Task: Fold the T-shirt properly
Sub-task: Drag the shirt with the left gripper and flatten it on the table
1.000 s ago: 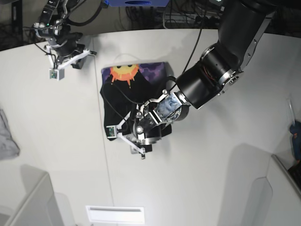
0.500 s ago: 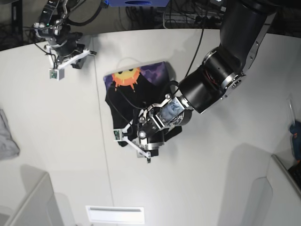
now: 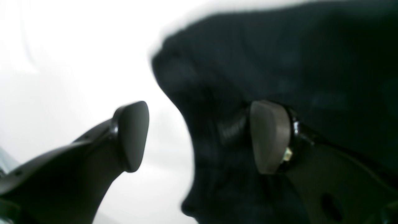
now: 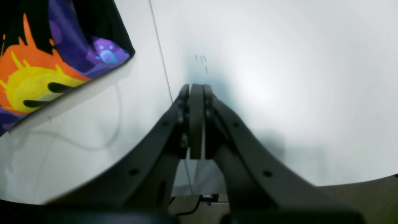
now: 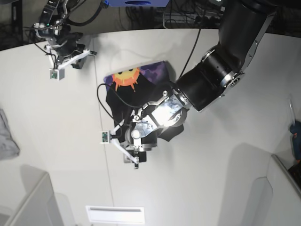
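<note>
Black T-shirt [image 5: 136, 96] lies folded on the white table [image 5: 225, 179]. Left gripper [image 3: 199, 137] has fingers spread at its edge. Right gripper [image 4: 196, 121], fingers pressed together, sits well apart.

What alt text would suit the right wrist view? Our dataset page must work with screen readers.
The right end effector hangs shut and empty over a bare white table. At upper left lies a corner of the black T-shirt, showing its orange-yellow sun on purple print.
</note>
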